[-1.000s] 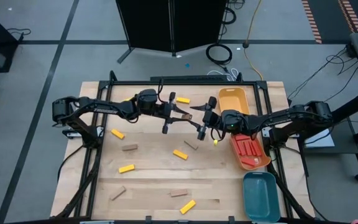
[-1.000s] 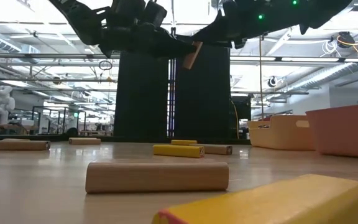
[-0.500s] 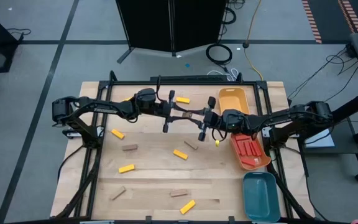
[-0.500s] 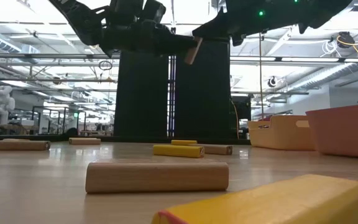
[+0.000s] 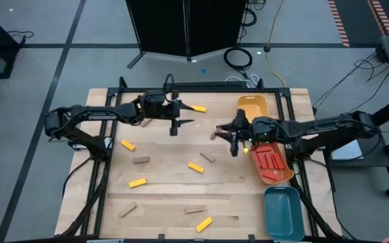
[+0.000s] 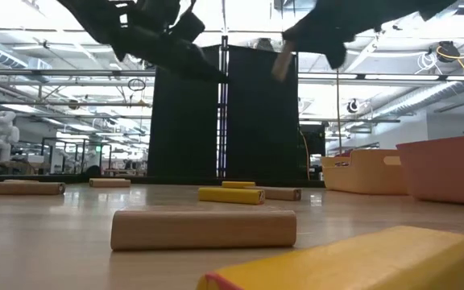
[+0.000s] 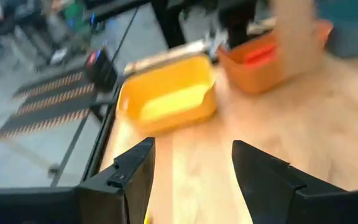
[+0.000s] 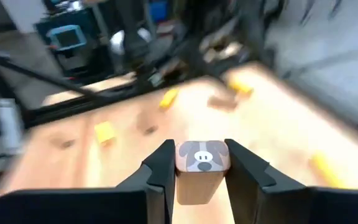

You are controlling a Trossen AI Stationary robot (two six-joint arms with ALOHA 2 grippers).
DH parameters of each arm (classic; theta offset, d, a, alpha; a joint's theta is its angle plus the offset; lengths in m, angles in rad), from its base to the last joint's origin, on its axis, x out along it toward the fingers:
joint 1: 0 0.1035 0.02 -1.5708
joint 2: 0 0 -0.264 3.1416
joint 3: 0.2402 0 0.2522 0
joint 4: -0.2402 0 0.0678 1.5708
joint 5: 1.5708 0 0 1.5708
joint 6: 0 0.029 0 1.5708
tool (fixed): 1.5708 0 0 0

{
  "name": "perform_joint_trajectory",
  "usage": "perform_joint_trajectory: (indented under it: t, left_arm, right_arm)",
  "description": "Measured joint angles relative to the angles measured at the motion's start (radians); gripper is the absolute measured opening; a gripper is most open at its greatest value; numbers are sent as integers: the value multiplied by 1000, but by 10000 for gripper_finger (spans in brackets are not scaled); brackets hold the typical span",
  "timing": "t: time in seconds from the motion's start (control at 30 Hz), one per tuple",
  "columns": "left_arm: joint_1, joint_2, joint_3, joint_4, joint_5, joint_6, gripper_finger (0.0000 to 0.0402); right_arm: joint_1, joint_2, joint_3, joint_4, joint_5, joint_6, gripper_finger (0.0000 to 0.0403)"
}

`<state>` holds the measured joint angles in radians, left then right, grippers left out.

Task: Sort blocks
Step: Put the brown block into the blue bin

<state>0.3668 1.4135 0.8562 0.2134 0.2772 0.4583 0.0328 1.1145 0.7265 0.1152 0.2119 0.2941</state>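
Wooden counter (image 5: 161, 196) carries scattered blocks: yellow ones (image 5: 137, 182) and tan ones (image 5: 140, 160), lying flat, well apart.

Along the counter's right edge stand three trays: yellow tray (image 5: 252, 106) at the far end, orange tray (image 5: 275, 174) with red blocks (image 5: 270, 160) in it, teal tray (image 5: 283, 210) nearest.

Left gripper (image 5: 181, 123) hangs above the far middle of the counter; fingers (image 7: 129, 177) spread apart, nothing between them.

Right gripper (image 5: 223, 131) is raised just beside the orange tray; fingers (image 8: 160, 167) clamp a tan block (image 8: 202, 163) with a dog face printed on its end.
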Motion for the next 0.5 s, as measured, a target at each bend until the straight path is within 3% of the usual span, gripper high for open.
perform_joint_trajectory:
  t: [0.2, 0.5]
  left_arm:
    - [39, -43, 0, -124, -34, -2, 210]
    - [38, -37, 0, -189, -31, -24, 211]
  right_arm:
    - [62, -73, 0, -180, -224, 353, 83]
    - [241, -56, 78, -555, -617, 1079, 83]
